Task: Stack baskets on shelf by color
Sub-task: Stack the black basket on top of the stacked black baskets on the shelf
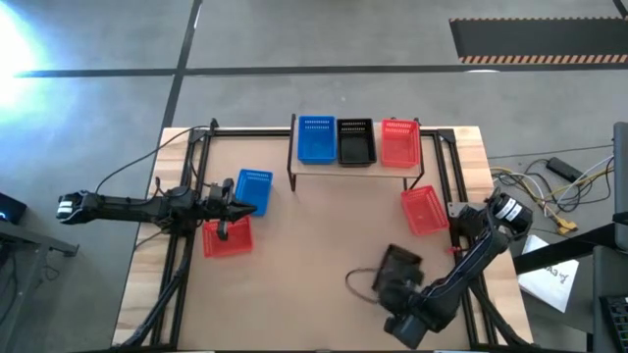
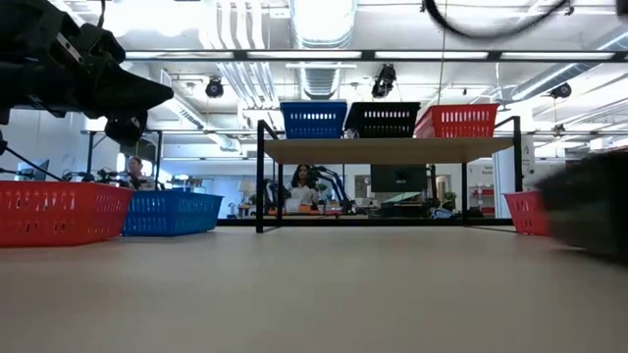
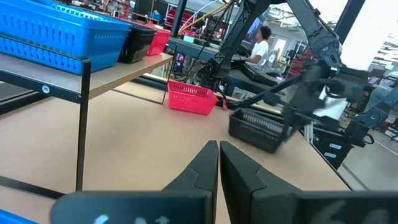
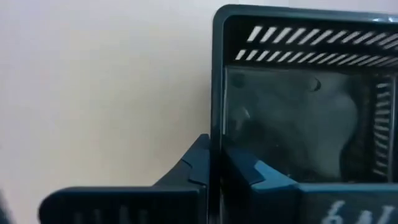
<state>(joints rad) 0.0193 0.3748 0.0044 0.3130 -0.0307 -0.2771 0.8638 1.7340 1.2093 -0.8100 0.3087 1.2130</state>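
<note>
At top centre the shelf [image 1: 355, 169] carries one blue, one black, one red; four baskets wait below, right jaws pinching the black basket [image 1: 399, 263], left jaws clenched empty.

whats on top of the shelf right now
Three baskets in a row on the shelf: blue basket, black basket, red basket. Their insides look empty from above.

High view straight down; low view level across table; both share shelf [image 1: 353, 169]
</note>
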